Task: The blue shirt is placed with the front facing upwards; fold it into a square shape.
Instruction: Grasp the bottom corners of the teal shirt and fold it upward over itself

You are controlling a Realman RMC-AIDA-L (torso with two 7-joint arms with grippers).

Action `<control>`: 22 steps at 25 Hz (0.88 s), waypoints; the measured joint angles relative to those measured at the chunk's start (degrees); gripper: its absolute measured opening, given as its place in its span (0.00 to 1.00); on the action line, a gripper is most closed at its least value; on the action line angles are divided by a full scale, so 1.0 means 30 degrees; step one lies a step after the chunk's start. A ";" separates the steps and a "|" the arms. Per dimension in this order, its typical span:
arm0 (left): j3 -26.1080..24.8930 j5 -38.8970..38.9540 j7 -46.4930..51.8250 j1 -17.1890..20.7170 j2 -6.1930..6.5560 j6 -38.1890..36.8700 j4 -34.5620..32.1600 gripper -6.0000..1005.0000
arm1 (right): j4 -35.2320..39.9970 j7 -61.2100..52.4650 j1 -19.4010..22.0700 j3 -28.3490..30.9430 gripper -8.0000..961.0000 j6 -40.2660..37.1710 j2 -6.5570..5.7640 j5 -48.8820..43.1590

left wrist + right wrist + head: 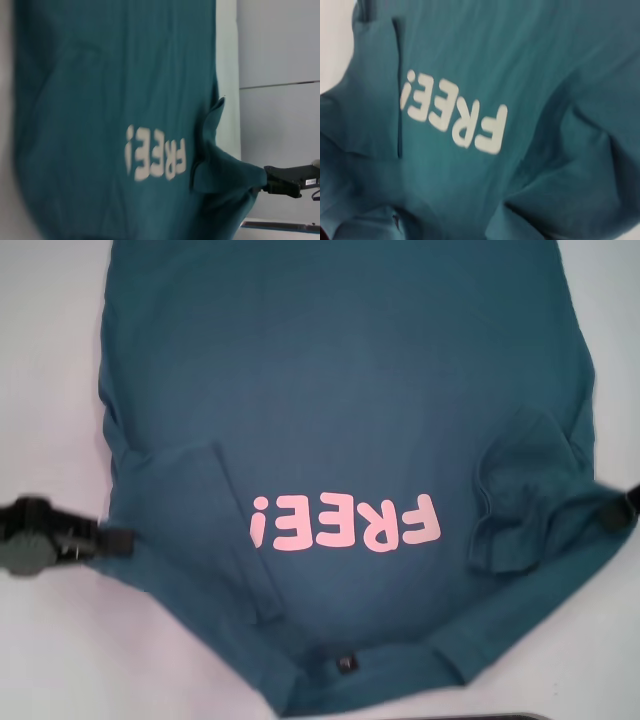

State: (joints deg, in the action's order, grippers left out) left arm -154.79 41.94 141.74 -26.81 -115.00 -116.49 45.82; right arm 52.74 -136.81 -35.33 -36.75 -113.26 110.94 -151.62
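The blue shirt [340,420] lies front up on the white bench [50,640], collar nearest, both sleeves turned inward; the left gripper [118,540] and right gripper [612,508] sit at its side edges, their fingers closed on the cloth. Each side should fold evenly, avoiding bunching; only the left wrist view shows the right sleeve lifted off the cloth.

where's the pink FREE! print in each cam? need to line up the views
Head view: FREE! print low and centre on the blue shirt, letters upside down, between the two folded-in sleeves.
Left wrist view: print low, centre-left, beside the bunched sleeve held by the right gripper.
Right wrist view: print left of centre, slanting.
Shared landmark: the flat folded sleeve edge next to the "!".
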 joint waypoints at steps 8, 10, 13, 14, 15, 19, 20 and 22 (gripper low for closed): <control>-0.0186 0.0009 0.2514 -0.2203 0.0688 0.2079 0.0027 0.04 | -0.0082 -0.0680 -0.1079 0.1956 0.05 0.1350 -0.1161 0.0033; -0.0394 0.0014 0.2949 -0.2751 0.0851 0.2701 -0.0007 0.04 | -0.0056 -0.0828 -0.1304 0.2186 0.05 0.1611 -0.1314 0.0039; -0.0591 0.0017 0.3472 -0.3420 0.0984 0.3900 -0.0024 0.04 | 0.0037 -0.0995 -0.1590 0.2440 0.05 0.1950 -0.1384 0.0043; -0.0608 0.0018 0.3604 -0.3591 0.1006 0.4333 -0.0034 0.04 | 0.0053 -0.1069 -0.1673 0.2486 0.05 0.2132 -0.1395 0.0044; -0.0605 0.0020 0.3742 -0.3847 0.1024 0.4892 -0.0065 0.04 | 0.0055 -0.1165 -0.1773 0.2501 0.05 0.2395 -0.1402 0.0048; -0.0444 0.0025 0.4100 -0.4566 0.1026 0.6875 -0.0339 0.04 | 0.0062 -0.1749 -0.2028 0.2550 0.05 0.3731 -0.1424 0.0062; -0.0372 0.0024 0.4174 -0.4695 0.1001 0.7338 -0.0442 0.04 | 0.0065 -0.1892 -0.2080 0.2551 0.05 0.4110 -0.1409 0.0080; -0.0285 0.0023 0.4283 -0.4910 0.0942 0.8147 -0.0638 0.04 | 0.0067 -0.1996 -0.2205 0.2559 0.05 0.4640 -0.1355 0.0175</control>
State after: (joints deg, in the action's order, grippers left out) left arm -155.65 42.01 154.59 -41.54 -112.17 -92.05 43.91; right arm 52.94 -142.80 -41.94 -29.08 -99.34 106.88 -151.09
